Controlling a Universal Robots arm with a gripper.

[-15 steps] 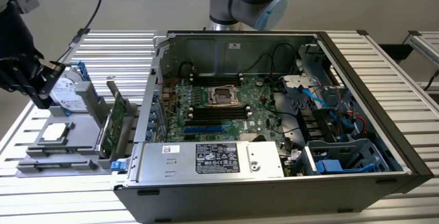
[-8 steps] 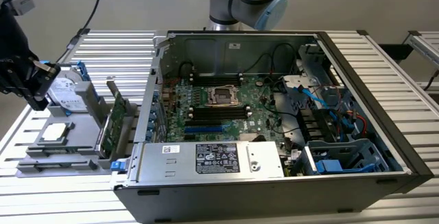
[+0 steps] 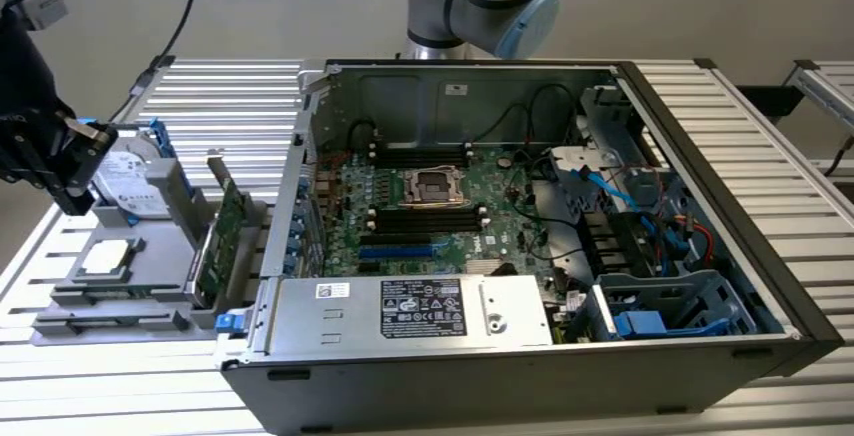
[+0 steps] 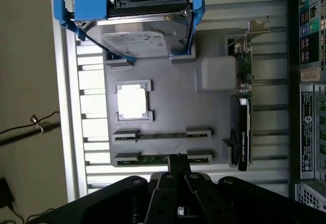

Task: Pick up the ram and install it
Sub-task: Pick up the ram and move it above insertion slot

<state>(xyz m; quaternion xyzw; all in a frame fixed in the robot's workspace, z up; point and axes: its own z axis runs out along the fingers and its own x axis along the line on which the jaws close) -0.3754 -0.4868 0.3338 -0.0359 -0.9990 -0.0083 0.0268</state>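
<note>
Gripper (image 4: 178, 159): fingers clenched together, grasping nothing, poised above the tray (image 4: 173, 102). Ram (image 4: 152, 159): stands on edge in the tray's nearest holder, in line with the fingertips in the wrist view. A second stick (image 4: 163, 136) lies parallel just beyond. Further on: CPU (image 4: 131, 102), then hard drive (image 4: 137, 35). The card (image 4: 243, 132) stands on edge alongside.

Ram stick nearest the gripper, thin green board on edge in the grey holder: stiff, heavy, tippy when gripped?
Probably stiff: the thin green ram stick runs straight between its grey end brackets. Likely light, being so slim. It may tilt if pinched off-centre, since it stands on one narrow edge.
</note>
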